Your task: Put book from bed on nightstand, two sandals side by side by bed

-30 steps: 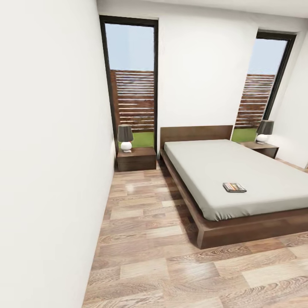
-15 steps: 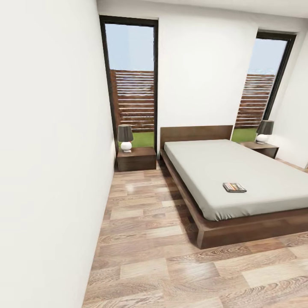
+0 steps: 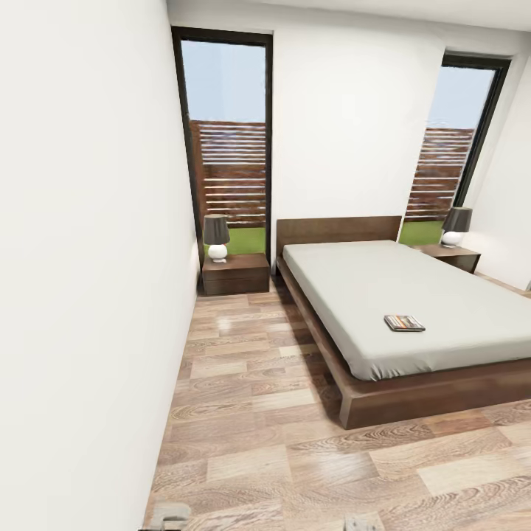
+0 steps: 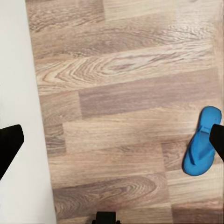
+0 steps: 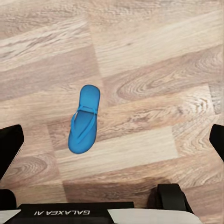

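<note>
The book lies flat on the light grey mattress of the bed, near its foot end. One nightstand stands left of the headboard and the other nightstand on the far side. A blue sandal lies on the wood floor in the left wrist view, beside one finger of my open left gripper. My right gripper is open above the floor, with a blue sandal lying below it. I cannot tell whether the two views show the same sandal. Neither gripper holds anything.
Each nightstand bears a small lamp. A white wall runs close along my left, leaving a floor lane between it and the bed frame. Tall windows flank the headboard. My base shows in the right wrist view.
Small pale parts of my arms have come into the bottom edge of the head view. The bed, book and nightstands have not moved.
</note>
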